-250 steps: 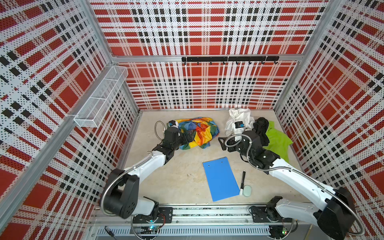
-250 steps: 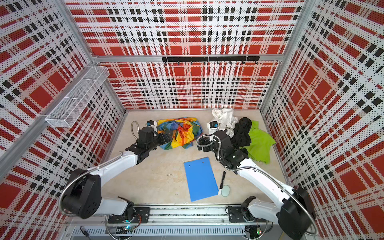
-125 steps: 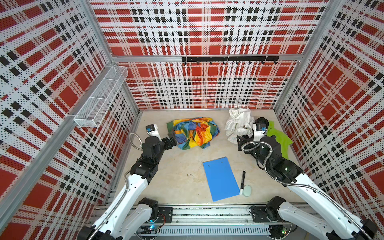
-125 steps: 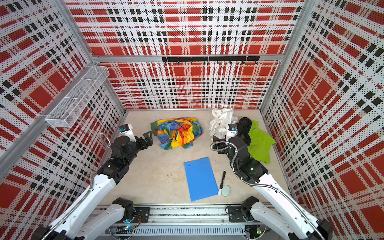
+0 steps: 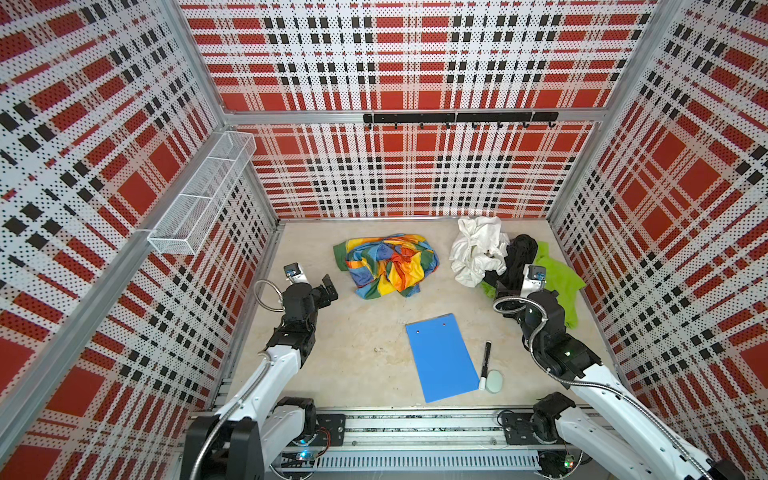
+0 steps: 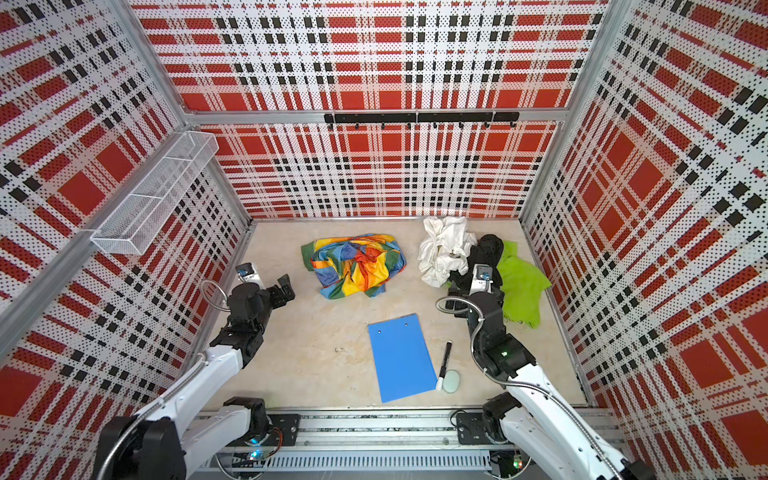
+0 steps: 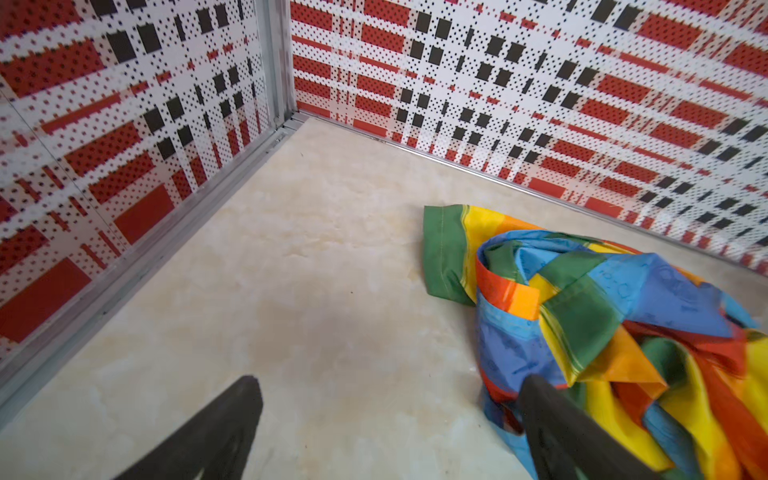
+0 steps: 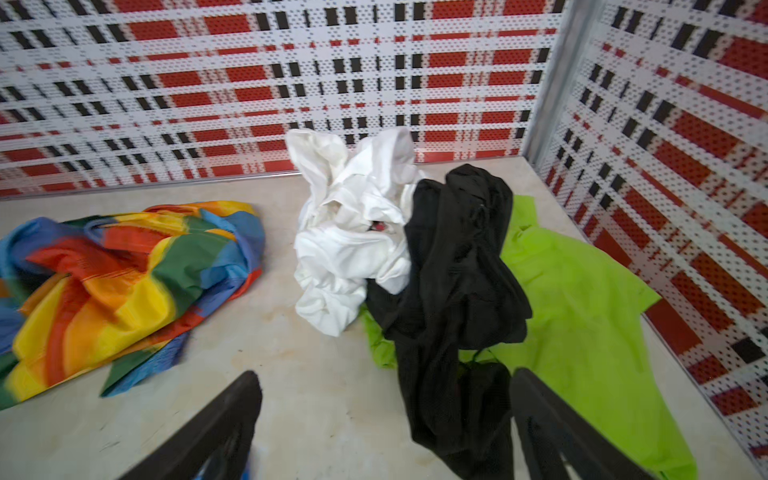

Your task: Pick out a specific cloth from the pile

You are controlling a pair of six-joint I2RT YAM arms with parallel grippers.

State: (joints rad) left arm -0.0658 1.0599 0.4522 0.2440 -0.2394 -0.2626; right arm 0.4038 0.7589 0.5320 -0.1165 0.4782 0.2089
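Your cloth [image 5: 388,264] lies alone on the bench [image 5: 353,353], well apart from the pile [image 5: 478,249] — you've just pulled both arms back. The left claw [image 7: 390,381] and right claw [image 8: 384,376] stand spread, holding nothing — the pick-out looks done.

- Left gripper [image 5: 328,287] stood wide open, empty; left arm [image 5: 279,368] bent at the elbow.
- Right gripper [image 8: 384,380] was wide open, empty; right arm [image 5: 559,353] bent likewise.
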